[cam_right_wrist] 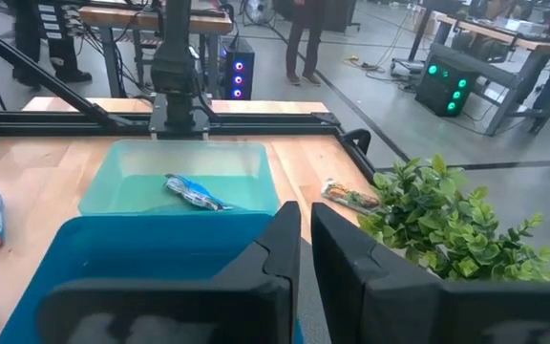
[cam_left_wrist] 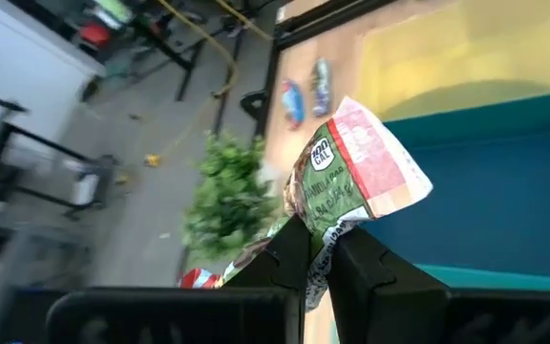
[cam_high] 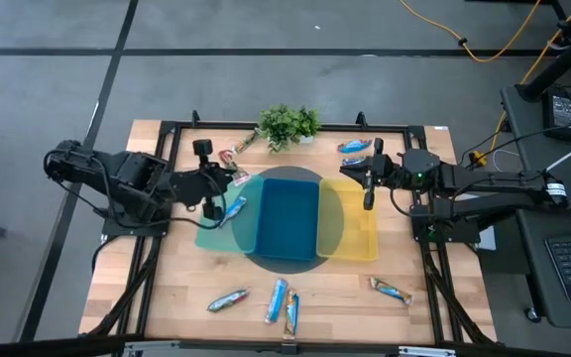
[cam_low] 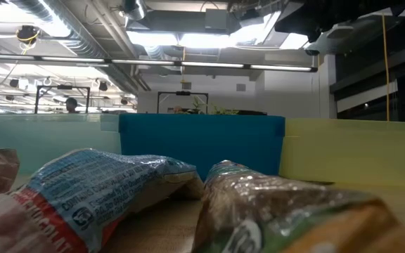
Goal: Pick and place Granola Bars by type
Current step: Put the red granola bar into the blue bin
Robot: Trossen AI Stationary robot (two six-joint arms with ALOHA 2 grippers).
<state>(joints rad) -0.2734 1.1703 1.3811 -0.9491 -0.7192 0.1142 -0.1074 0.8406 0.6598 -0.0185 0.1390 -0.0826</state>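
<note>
I've got the left gripper [cam_left_wrist: 321,258] clamped on a crinkly green-and-red foil granola bar [cam_left_wrist: 351,172], pinched by one wrapper end so it hangs free, prob for dropping into a bin. It sits over the table's left side, near the pale teal plastic bin [cam_right_wrist: 122,186], which already holds one shiny blue foil bar [cam_right_wrist: 194,191]. Smooth blue plastic bin [cam_high: 287,218] and translucent yellow bin [cam_high: 350,233] sit alongside, one per type I'd guess. Right gripper [cam_right_wrist: 304,239] is closed, empty, above the yellow bin. More slim bars [cam_high: 284,300] lie on the wood tabletop [cam_high: 167,288] w/ a leafy green plant [cam_high: 287,124].

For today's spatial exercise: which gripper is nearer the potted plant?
Roughly level, the right perhaps nearer. The left gripper and right gripper flank the potted plant.
</note>
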